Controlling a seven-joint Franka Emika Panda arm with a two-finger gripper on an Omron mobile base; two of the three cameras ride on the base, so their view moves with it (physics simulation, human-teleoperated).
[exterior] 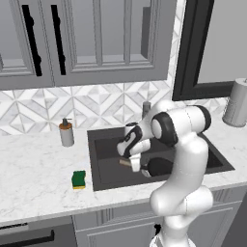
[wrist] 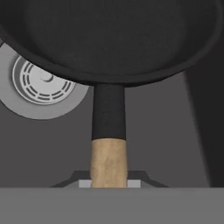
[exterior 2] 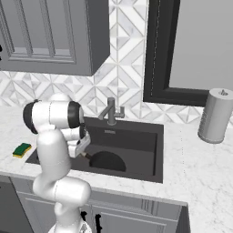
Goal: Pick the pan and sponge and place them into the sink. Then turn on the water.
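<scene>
Right now I have the gripper (wrist: 109, 181) pinched on the wooden handle of the pan (wrist: 109, 39), which hangs low inside the sink (exterior 2: 136, 157), above its round drain (wrist: 41, 81). Nearby, the sponge (exterior: 78, 179) lies on the counter (exterior: 34, 169) left of the basin; the soap bottle (exterior: 66, 132) stands behind it, the faucet (exterior 2: 111, 111) rises at the back rim, and a paper towel roll sits well off right.

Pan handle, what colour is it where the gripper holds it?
Light-brown wood on the pan handle, turning black toward the pan. Clearest in the hand view.
</scene>
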